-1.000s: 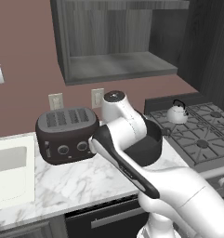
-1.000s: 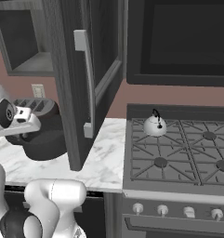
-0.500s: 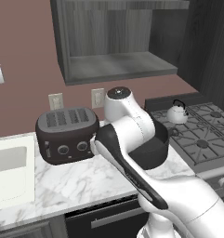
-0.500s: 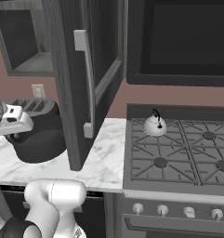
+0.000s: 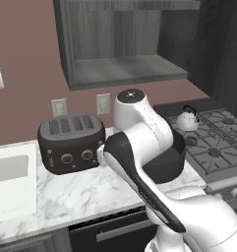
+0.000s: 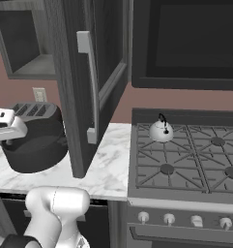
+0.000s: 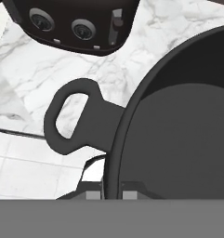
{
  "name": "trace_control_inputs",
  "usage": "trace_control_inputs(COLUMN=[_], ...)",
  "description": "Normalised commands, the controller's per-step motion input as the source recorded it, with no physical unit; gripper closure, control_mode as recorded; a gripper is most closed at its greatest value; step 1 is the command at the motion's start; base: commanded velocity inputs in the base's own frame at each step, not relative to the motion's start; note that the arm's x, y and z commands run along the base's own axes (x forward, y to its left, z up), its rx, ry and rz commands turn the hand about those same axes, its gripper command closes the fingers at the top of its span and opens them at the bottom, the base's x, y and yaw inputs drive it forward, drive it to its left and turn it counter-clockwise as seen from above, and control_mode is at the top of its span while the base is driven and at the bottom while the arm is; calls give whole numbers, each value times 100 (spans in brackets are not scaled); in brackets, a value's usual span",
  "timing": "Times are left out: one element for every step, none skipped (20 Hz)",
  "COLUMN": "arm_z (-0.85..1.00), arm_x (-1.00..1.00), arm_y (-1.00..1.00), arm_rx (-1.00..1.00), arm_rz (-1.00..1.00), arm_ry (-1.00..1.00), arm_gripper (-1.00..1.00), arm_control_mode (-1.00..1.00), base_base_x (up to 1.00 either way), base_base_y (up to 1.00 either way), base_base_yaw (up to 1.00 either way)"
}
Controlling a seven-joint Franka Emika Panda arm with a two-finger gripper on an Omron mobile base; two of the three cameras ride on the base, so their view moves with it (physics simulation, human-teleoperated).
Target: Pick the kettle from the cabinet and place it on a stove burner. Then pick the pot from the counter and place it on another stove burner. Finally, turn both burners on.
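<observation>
Jaws pinched on the pot's [image 7: 178, 116] rim, one finger inside, one outside, beside its loop handle [image 7: 69, 116] for a firm carry. Pot hangs over the marble bench [image 5: 75, 192], near the toaster [image 5: 71, 142]. Kettle [image 6: 161, 130] already sits on a back burner, leaving other burners free.

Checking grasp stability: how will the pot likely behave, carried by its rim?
The pot looks rigid and probably heavy. The pincer pinches its thin rim off-centre, so it may tilt or swing. Its smooth wall could slip; the loop handle seems a surer hold.
</observation>
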Motion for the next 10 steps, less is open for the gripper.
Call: trace_control_inputs(arm_z=[0,0,0,0,0,0,0,0,0,0], arm_x=[-12,0,0,0,0,0,0,-1,-18,-28], arm_y=[0,5,6,0,0,0,0,0,0,0], arm_rx=[0,0,0,0,0,0,0,-2,-5,-8], arm_rz=[0,0,0,0,0,0,0,0,0,0], arm_ry=[0,0,0,0,0,0,-3,-8,-14,-19], arm_gripper=[100,100,100,100,100,100,100,100,100,100], arm_control_mode=[-100,-100,-100,-100,-100,-100,-100,-100,-100,-100], base_base_x=[0,0,0,0,0,0,0,0,0,0], base_base_y=[0,0,0,0,0,0,0,0,0,0], base_base_yaw=[0,0,0,0,0,0,0,0,0,0])
